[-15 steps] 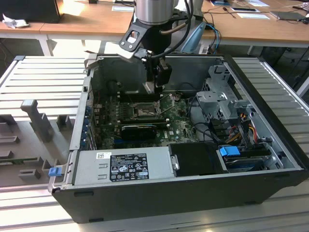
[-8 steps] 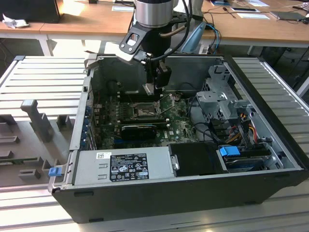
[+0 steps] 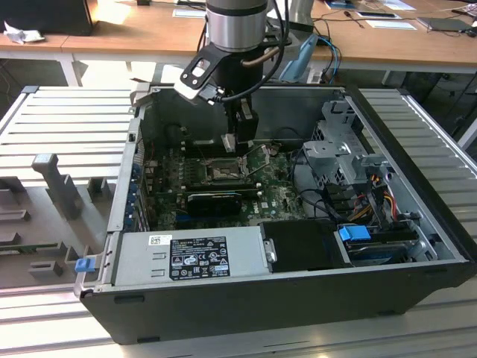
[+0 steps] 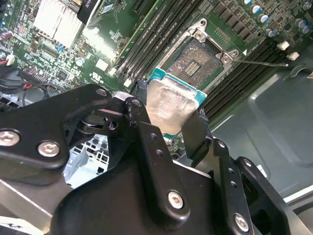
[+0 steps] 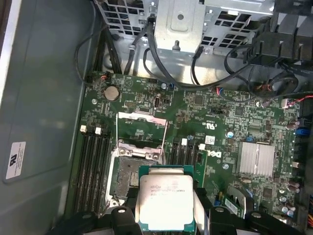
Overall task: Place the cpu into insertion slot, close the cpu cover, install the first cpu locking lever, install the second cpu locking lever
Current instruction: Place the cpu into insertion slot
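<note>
Wooden tables [image 3: 134, 37] fill the back of the room, and in front of them a grey ribbed table [image 3: 67, 119] carries a big open computer case [image 3: 298, 298] lying on its side. Inside it, a long grey power supply [image 3: 190, 257] runs along the near wall, and a metal drive cage [image 3: 343, 149] with bundled cables sits toward the exterior view's right. The robot arm [image 3: 237, 22] comes down from above into the middle of the case. A green circuit board [image 3: 276, 198] covers the case floor. It carries rows of black memory slots [image 5: 93, 161], a ribbed silver heat sink [image 5: 255, 159] and a round coin battery [image 5: 112, 92]. The black tool [image 3: 240, 138] hangs low over the board and is clenched on the chip [image 4: 171, 105]. One finger [image 4: 142, 98] presses one edge and the other finger [image 4: 193, 134] presses the opposite edge. The chip's pale metal top faces both wrist cameras. The chip [image 5: 164, 200] is held in the air just beside the socket [image 5: 128, 178] and overlaps one corner of it in the first wrist view, so it is not seated. The socket [image 4: 198, 61] lies open with its grid of fine contacts bare. The cover [image 5: 142, 129] is swung back on its hinge away from the socket, and green board shows through its square window. A thin metal lever [image 4: 264, 62] sticks out from one corner of the socket.
</note>
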Available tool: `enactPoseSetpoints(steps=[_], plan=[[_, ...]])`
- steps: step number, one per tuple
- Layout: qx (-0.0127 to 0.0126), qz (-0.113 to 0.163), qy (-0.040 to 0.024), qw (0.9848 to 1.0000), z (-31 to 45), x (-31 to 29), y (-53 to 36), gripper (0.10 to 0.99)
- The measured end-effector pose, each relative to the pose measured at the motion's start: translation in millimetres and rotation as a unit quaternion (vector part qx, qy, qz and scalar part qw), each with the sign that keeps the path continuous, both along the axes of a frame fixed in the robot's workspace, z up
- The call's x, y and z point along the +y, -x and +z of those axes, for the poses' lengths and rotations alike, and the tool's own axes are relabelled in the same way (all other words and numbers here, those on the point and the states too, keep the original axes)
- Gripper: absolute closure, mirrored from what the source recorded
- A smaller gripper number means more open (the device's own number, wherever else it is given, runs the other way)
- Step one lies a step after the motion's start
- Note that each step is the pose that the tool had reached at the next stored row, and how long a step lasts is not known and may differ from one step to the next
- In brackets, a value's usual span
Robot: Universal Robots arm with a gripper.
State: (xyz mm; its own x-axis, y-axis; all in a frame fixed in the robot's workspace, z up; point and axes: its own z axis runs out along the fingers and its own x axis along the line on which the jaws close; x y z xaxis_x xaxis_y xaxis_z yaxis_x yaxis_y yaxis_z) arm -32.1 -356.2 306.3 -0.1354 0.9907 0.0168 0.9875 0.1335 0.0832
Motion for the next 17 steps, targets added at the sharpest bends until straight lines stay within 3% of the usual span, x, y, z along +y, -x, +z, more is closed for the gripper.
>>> enactPoseSetpoints(steps=[8,12,17], plan=[[0.0006,-0.003,-0.0001,1.0000,-2.5,0.0,0.0,0.561],[0.0039,-0.014,-0.0001,0.9999,-8.0,2.4,0.0,0.561],[0.0043,-0.020,-0.0001,0.9998,-14.1,2.4,0.1,0.561]])
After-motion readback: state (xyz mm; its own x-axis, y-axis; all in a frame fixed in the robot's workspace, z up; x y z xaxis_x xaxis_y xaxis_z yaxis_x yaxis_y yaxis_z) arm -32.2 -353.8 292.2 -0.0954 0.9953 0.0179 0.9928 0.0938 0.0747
